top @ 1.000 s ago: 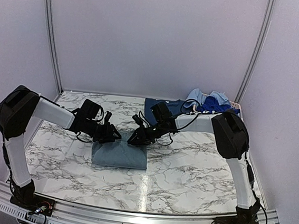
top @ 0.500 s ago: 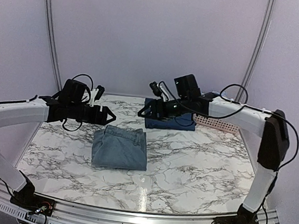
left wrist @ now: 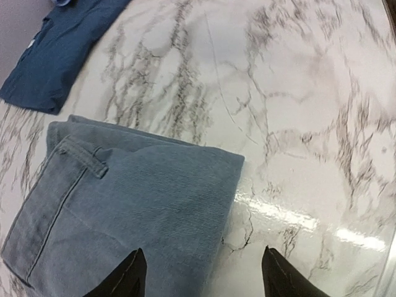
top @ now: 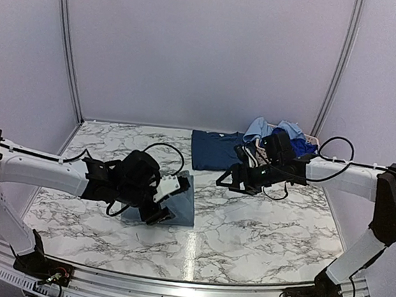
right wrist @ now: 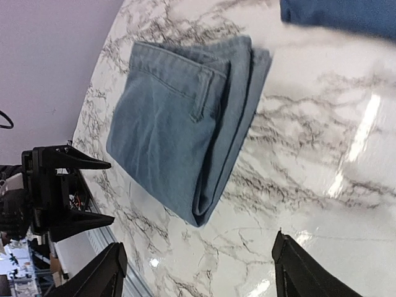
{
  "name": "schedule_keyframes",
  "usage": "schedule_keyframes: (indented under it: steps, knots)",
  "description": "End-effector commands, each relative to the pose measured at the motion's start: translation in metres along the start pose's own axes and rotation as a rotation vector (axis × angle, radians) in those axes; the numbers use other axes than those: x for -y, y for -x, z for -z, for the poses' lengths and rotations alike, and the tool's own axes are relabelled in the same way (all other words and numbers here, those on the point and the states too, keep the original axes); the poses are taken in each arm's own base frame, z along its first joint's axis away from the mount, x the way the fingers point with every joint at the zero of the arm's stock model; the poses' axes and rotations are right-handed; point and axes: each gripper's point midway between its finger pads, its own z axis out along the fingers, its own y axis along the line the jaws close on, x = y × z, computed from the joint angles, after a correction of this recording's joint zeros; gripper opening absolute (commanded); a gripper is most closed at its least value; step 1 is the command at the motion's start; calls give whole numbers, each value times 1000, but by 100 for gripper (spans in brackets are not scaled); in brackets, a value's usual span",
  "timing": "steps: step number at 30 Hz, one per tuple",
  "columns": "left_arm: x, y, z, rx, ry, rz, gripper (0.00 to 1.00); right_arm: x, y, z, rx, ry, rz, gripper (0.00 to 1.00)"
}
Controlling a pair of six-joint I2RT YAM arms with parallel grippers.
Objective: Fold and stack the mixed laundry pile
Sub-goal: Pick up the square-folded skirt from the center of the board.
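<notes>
A light-blue denim piece (top: 182, 204) lies folded on the marble, its waistband and belt loop (left wrist: 93, 162) showing. My left gripper (top: 163, 203) hovers at its near-left side, open; one fingertip is over the denim, the other over bare marble (left wrist: 201, 279). My right gripper (top: 224, 180) is raised over the table to the right of the denim, open and empty (right wrist: 198, 272). A dark navy shirt (top: 215, 150) lies flat behind the denim. The rest of the mixed laundry pile (top: 278, 132), light-blue and bright-blue pieces, is heaped at the back right corner.
A pale basket rim (top: 313, 140) peeks out behind the heap. In the right wrist view the left gripper (right wrist: 62, 192) shows beyond the denim. Walls close the table on three sides, and a metal rail (top: 184, 288) runs along the near edge.
Both grippers let go of the denim's far edge and lifted away. The left one has moved to the denim's near-left side; the right has swung to its right. Both jaws opened wider.
</notes>
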Motion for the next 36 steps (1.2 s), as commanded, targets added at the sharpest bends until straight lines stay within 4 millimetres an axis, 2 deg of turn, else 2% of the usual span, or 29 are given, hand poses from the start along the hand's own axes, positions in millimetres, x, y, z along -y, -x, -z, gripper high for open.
schedule_keyframes:
  steps: [1, 5, 9, 11, 13, 18, 20, 27, 31, 36]
  knots:
    - [13, -18, -27, -80, 14, -197, 64, -9, -5, -2, 17, 78, -83, 76]
    - [21, -22, -49, -104, 2, -259, 61, 2, -19, -9, -8, 74, -146, 75]
    - [20, -36, -73, -157, 32, -314, 57, 11, -31, -16, -40, 70, -193, 75]
    - [16, -35, -80, -149, 60, -316, 46, 15, -37, -20, -57, 74, -217, 76]
    - [14, -25, -79, -113, 69, -298, 32, 16, -42, -26, -75, 97, -255, 77]
    - [21, 11, -53, 29, 30, -214, 0, 11, -44, -45, -84, 160, -328, 81]
    - [23, 18, -43, 69, 18, -181, 0, 7, -46, -56, -99, 188, -360, 83]
    - [22, 23, -27, 114, 22, -124, 0, -10, -44, -94, -128, 276, -424, 89]
    - [23, 21, -25, 110, 15, -124, 0, -24, -35, -110, -123, 333, -439, 92]
    - [24, 20, -23, 113, 11, -123, 0, -23, -31, -118, -103, 342, -486, 91]
